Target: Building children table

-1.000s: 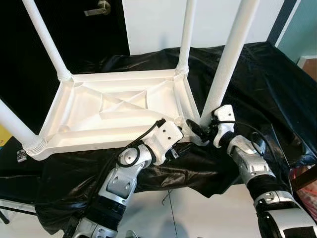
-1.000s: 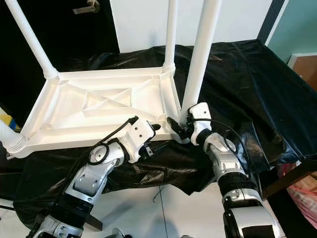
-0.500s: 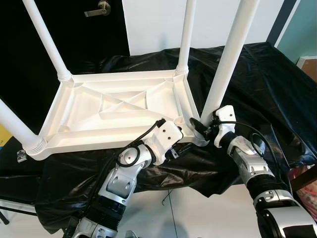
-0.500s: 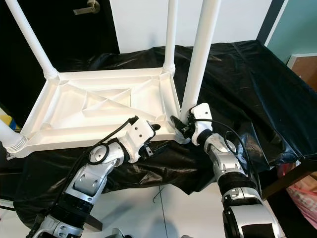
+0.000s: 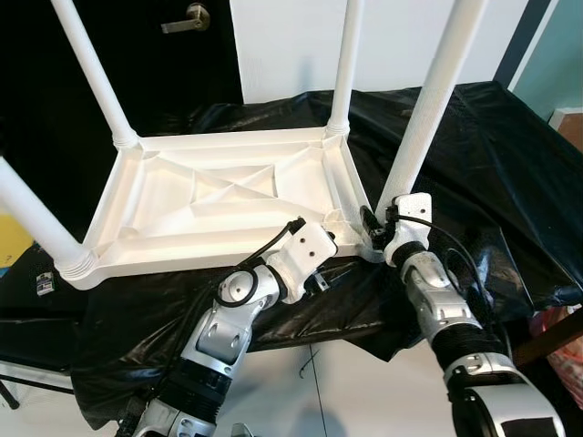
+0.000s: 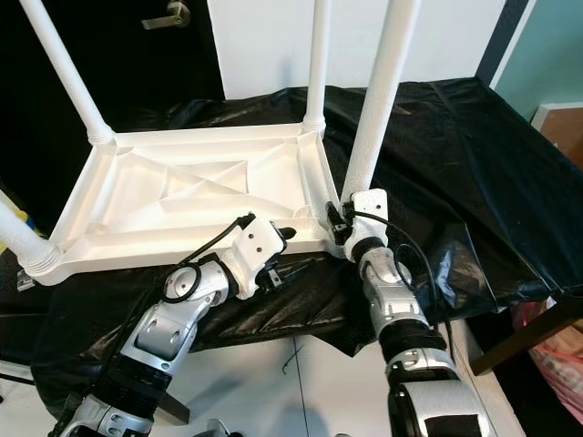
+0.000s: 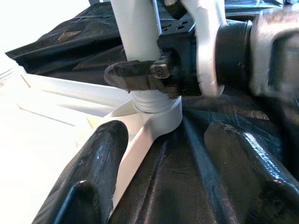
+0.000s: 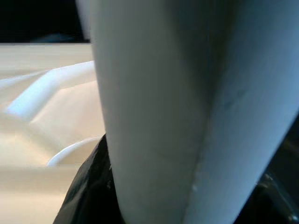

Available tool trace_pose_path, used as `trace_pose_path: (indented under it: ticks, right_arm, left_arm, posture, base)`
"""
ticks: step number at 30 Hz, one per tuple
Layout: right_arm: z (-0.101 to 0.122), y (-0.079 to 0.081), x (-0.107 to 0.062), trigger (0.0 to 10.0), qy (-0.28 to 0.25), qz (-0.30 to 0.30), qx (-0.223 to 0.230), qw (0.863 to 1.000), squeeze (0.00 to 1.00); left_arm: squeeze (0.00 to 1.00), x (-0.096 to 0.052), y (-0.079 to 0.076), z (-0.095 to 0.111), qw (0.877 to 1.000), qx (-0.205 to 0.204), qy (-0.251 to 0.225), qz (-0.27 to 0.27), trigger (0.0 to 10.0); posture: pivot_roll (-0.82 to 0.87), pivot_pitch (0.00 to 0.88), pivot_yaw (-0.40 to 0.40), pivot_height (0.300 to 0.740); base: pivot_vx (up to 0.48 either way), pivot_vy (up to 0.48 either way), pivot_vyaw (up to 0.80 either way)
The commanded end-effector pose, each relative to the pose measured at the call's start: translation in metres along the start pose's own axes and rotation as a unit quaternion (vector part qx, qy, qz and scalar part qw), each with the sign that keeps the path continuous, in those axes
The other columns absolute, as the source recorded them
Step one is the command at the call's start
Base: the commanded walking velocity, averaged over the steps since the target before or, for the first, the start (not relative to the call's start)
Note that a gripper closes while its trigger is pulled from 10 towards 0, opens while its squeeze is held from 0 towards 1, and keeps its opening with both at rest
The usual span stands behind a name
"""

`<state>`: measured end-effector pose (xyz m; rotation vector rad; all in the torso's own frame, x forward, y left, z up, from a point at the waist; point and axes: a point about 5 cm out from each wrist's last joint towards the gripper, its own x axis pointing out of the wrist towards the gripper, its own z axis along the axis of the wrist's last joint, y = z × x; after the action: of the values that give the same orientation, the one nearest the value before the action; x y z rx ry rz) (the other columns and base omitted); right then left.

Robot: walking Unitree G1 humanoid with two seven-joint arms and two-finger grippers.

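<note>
Right gripper (image 5: 373, 228) sits at the base of the near right leg (image 5: 428, 109) of the upturned white children's table (image 5: 219, 196); its black fingers (image 7: 140, 74) are clamped across that leg just above the threaded collar where the leg enters the corner socket. Right wrist view: leg very close, blurred, with the white underside behind it.

Left gripper (image 7: 159, 154) is spread wide, holding nothing. One finger lies against the near rim of the white tabletop, the other over the black plastic sheet (image 5: 474, 155), the corner socket between them. Left wrist housing (image 5: 305, 255) sits at the near edge of the tabletop, just beside the right gripper.

Children's table lies top-down on the black plastic sheet, ribbed underside up. Four white legs stand upright from the corners: far right leg (image 5: 344, 64), far left leg (image 5: 96, 77), near left leg (image 5: 32, 218). What carries the sheet cannot be made out.

Behind: dark door with metal handle (image 5: 187, 16), white wall (image 5: 291, 41).
</note>
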<state>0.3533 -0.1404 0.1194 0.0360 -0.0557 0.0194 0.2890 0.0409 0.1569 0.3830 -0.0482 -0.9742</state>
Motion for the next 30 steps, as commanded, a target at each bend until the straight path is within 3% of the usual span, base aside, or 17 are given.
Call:
trace_pose_path:
  ticks: [1,2,4,8,9,16,17,18,19,30]
  right_arm:
    - [-0.024,-0.008,-0.011,10.0,0.050,-0.063,0.006,0.997,0.00]
    - [-0.024,-0.008,-0.011,10.0,0.050,-0.063,0.006,0.997,0.00]
    - [-0.025,0.009,-0.015,10.0,0.047,-0.100,0.025,0.994,0.00]
    - [-0.025,0.017,-0.015,10.0,0.051,-0.107,0.021,0.993,0.00]
    - [-0.026,0.022,-0.014,10.0,0.059,-0.097,0.039,0.993,0.00]
    - [-0.026,0.020,-0.013,10.0,0.060,-0.081,0.049,0.994,0.00]
    - [-0.023,0.020,-0.013,10.0,0.046,-0.058,0.054,0.996,0.13]
    - [-0.023,0.020,-0.013,10.0,0.046,-0.058,0.054,0.996,0.13]
    - [-0.021,0.020,-0.013,10.0,0.034,-0.036,0.056,0.997,1.00]
    - [-0.008,0.000,-0.020,10.0,-0.021,0.064,0.017,0.998,1.00]
  left_arm:
    - [0.00,0.002,0.002,-0.004,0.999,0.004,0.010,0.037,10.0]
    - [0.00,0.002,0.002,-0.004,0.999,0.004,0.010,0.037,10.0]
    - [0.00,0.003,0.001,-0.004,0.999,0.004,0.009,0.035,10.0]
    - [0.00,0.003,0.002,-0.003,0.999,0.005,0.008,0.035,10.0]
    - [0.00,0.003,0.002,-0.003,0.999,0.005,0.008,0.035,10.0]
    - [0.00,0.002,0.003,-0.003,0.999,0.008,0.008,0.037,10.0]
    - [0.00,0.002,0.003,-0.003,0.999,0.008,0.008,0.038,10.0]
    - [0.00,0.002,0.003,-0.003,0.999,0.008,0.008,0.038,10.0]
    - [0.00,0.002,0.003,-0.003,0.999,0.008,0.008,0.039,10.0]
    - [0.00,0.001,0.004,-0.006,0.999,0.009,0.011,0.039,10.0]
  posture:
    - [-0.03,0.022,0.007,0.740]
    - [-0.03,0.022,0.007,0.740]
    - [-0.02,0.018,0.008,0.740]
    - [-0.02,0.016,0.009,0.740]
    - [-0.02,0.015,0.009,0.740]
    - [-0.02,0.010,0.004,0.740]
    - [-0.02,0.009,0.004,0.740]
    - [-0.02,0.009,0.004,0.740]
    - [-0.02,0.008,0.004,0.740]
    - [-0.03,0.010,0.006,0.740]
  base:
    - [0.000,0.000,0.00]
    - [0.000,0.000,0.00]
    - [0.000,0.000,0.00]
    - [0.000,0.000,0.00]
    - [0.000,0.000,0.00]
    - [0.000,0.000,0.00]
    - [0.000,0.000,0.00]
    - [0.000,0.000,0.00]
    - [0.000,0.000,0.00]
    - [0.000,0.000,0.00]
